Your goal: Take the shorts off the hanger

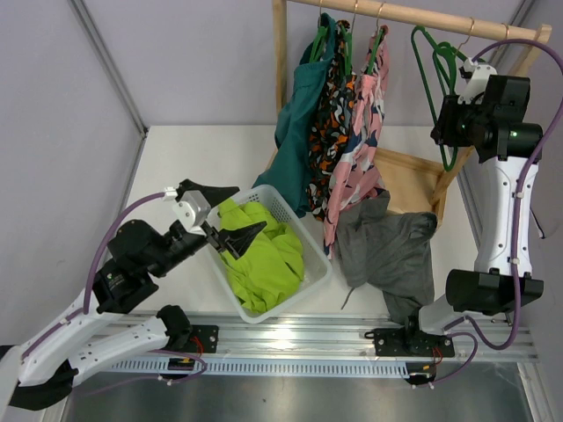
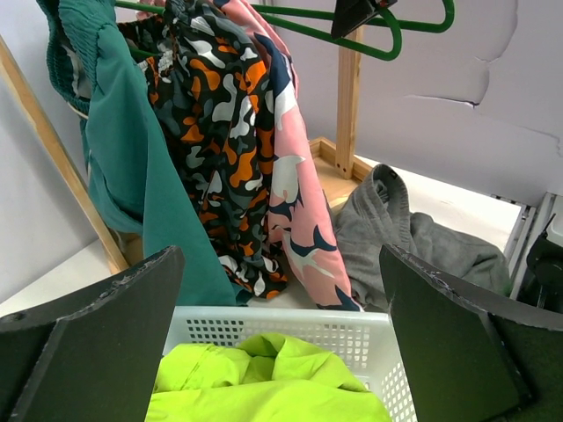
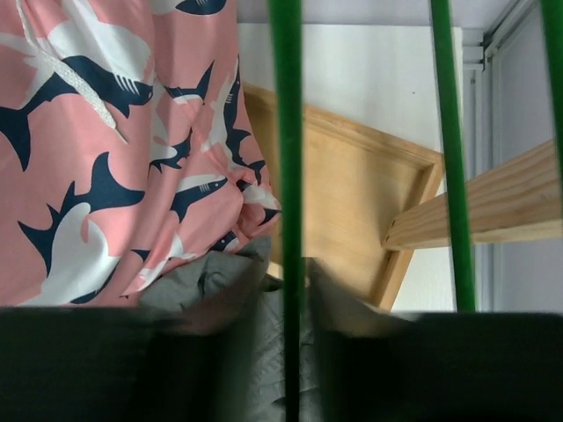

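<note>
The grey shorts (image 1: 391, 251) lie crumpled on the table below the rack, off any hanger; they also show as the grey shorts (image 3: 220, 281) and the grey shorts (image 2: 396, 233). An empty green hanger (image 1: 435, 88) hangs on the rail. My right gripper (image 1: 453, 119) is up at it. In the right wrist view the green hanger wire (image 3: 286, 132) runs between the jaws of my right gripper (image 3: 288, 299), which stand slightly apart with a thin gap on each side. My left gripper (image 1: 233, 215) hovers wide open over the basket, holding nothing.
A white basket (image 1: 286, 215) holds a lime-green garment (image 1: 259, 255). Teal (image 1: 299, 114), orange-black camo (image 1: 330, 114) and pink shark-print (image 1: 361, 149) garments hang from the wooden rail (image 1: 422, 16). The rack's wooden base (image 1: 409, 180) sits behind the shorts.
</note>
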{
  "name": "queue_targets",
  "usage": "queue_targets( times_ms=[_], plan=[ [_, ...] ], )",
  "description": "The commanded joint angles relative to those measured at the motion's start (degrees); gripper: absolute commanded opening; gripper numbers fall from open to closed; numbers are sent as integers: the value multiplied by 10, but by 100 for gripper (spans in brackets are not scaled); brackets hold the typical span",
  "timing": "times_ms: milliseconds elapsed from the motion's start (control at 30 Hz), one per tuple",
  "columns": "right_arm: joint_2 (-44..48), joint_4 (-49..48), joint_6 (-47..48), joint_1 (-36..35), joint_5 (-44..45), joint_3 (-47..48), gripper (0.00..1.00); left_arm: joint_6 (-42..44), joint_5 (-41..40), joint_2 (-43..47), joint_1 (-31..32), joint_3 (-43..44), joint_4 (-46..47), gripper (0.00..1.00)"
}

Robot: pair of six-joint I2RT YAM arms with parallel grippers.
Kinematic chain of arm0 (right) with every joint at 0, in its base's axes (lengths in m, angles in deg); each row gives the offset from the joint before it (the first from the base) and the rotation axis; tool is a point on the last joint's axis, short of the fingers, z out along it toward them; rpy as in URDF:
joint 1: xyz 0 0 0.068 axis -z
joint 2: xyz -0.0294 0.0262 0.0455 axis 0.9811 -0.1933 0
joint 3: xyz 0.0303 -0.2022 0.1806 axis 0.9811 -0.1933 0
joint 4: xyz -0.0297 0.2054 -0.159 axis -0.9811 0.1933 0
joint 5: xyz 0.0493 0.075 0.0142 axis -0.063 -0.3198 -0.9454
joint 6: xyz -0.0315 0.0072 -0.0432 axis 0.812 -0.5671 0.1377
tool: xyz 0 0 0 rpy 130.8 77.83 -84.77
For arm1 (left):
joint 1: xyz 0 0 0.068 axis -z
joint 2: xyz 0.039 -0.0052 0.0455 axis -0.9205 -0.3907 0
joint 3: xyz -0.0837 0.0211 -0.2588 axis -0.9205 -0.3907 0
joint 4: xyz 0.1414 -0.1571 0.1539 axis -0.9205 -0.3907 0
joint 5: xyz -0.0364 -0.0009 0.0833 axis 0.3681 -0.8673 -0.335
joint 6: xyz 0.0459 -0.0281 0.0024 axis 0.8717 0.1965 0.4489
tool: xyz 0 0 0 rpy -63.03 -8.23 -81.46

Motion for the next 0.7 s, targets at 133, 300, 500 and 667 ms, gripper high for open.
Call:
queue_targets(
  times_ms=[133, 300, 500, 667],
  plan=[
    [83, -1, 68, 7, -37, -33, 71, -17, 20, -13, -3, -6, 34, 99],
    [171, -12, 162, 22, -36, -78, 92, -18, 22, -17, -3, -8, 36, 99],
    [325, -69, 260, 30, -58, -199, 96, -17, 24, -22, -3, -13, 43, 99],
    [413, -46, 386, 30, -204, -272, 98, -17, 35, -35, -3, -11, 42, 99]
  ],
)
